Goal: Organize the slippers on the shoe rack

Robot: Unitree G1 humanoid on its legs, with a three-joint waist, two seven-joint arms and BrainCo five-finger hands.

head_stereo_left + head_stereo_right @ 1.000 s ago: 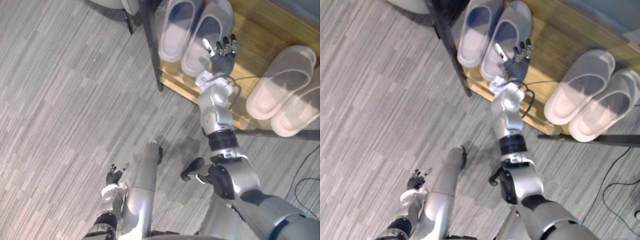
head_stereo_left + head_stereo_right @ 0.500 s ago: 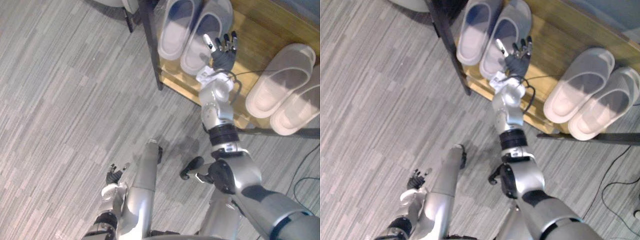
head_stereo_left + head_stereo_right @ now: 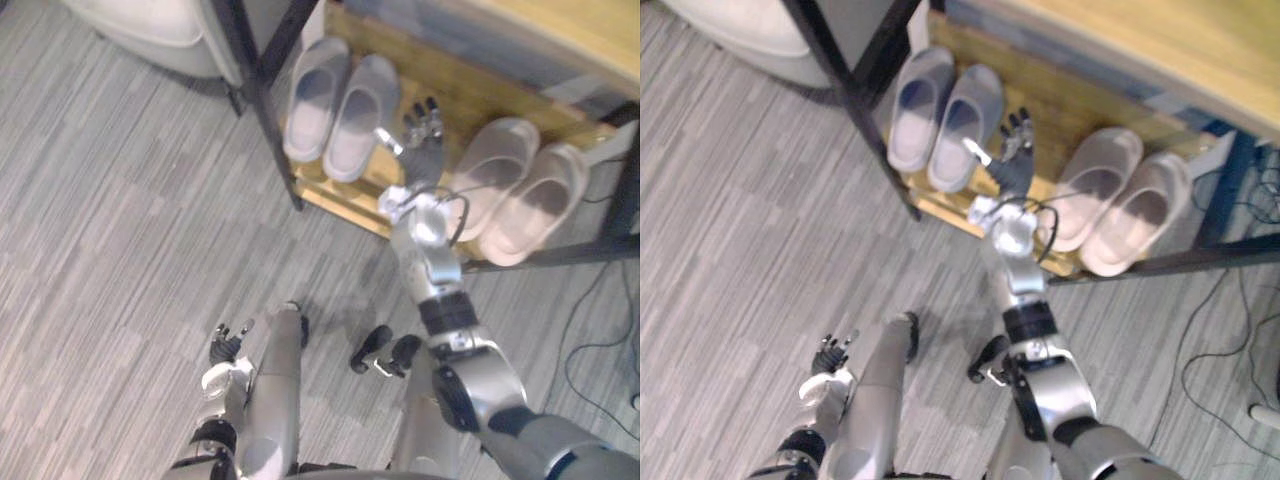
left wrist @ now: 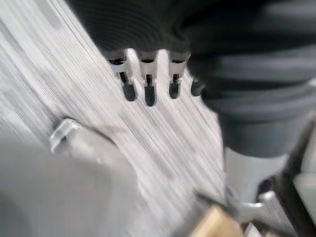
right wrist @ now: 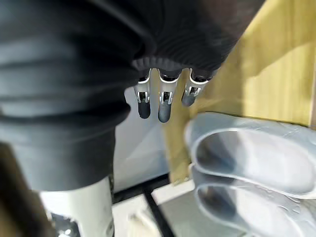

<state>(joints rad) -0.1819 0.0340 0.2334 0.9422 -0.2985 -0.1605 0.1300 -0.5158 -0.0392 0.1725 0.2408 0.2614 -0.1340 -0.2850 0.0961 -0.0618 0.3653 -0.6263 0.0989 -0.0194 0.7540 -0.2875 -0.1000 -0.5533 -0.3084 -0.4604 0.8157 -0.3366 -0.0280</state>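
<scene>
A grey pair of slippers [image 3: 330, 108] lies side by side at the left end of the wooden shoe rack shelf [image 3: 455, 105]. A beige pair [image 3: 520, 190] lies at its right end. My right hand [image 3: 424, 138] is held open over the bare shelf between the two pairs, with its thumb close to the right grey slipper [image 3: 966, 126]. In the right wrist view its fingers [image 5: 164, 101] are straight and hold nothing, and the grey slippers [image 5: 252, 163] lie just past them. My left hand [image 3: 227, 347] hangs open low over the floor.
The rack's black post [image 3: 262, 105] stands left of the grey pair, and a black bar [image 3: 560, 255] runs along the front right. An upper wooden board [image 3: 570, 35] overhangs the back. A white object [image 3: 150, 25] sits at the far left. Grey floor [image 3: 120, 230] lies open to the left.
The whole picture has shifted and now takes in more of the rack, so the camera has moved. The right hand stays open beside the grey pair. The slippers lie as before.
</scene>
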